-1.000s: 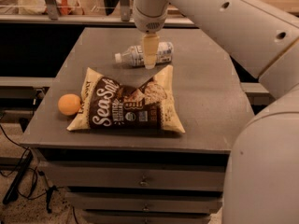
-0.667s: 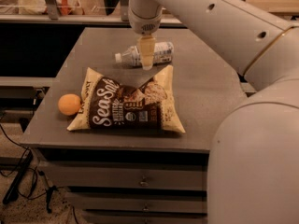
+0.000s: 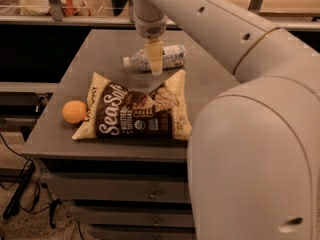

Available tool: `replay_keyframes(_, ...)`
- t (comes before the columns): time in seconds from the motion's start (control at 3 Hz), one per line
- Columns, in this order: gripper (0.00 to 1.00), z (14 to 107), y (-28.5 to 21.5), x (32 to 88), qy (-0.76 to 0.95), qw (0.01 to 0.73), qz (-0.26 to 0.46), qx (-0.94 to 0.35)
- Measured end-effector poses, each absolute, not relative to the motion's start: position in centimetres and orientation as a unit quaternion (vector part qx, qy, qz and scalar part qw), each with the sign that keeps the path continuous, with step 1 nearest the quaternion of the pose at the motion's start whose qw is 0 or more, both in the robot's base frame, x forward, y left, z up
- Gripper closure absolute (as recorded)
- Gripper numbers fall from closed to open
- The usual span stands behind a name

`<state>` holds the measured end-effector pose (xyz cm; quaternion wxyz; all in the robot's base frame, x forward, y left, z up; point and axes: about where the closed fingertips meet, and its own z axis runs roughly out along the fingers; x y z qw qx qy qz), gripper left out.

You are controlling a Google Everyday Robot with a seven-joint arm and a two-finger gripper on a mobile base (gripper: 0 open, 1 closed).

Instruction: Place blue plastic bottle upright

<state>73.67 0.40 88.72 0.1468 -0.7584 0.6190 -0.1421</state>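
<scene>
The blue plastic bottle (image 3: 170, 55) lies on its side at the back of the grey table (image 3: 100, 49), with its white cap (image 3: 127, 61) pointing left. My gripper (image 3: 154, 58) hangs down at a slant from the arm, right in front of the bottle's middle and level with it. It hides part of the label. I cannot tell whether it touches the bottle.
A brown and cream Sea Salt chip bag (image 3: 135, 111) lies flat just in front of the bottle. An orange ball (image 3: 74, 111) sits at the table's front left. My arm's large white links fill the right side. Drawers are below the tabletop.
The gripper has shifted slightly left and stays at the bottle. The arm's links now fill more of the right side. The bottle, bag and orange have not moved.
</scene>
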Motion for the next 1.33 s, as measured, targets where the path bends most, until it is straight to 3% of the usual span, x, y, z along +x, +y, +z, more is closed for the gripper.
replay_keyframes(1.33, 0.00, 86.5, -0.7, 74.7, 0.631, 0.089, -0.110, -0.763)
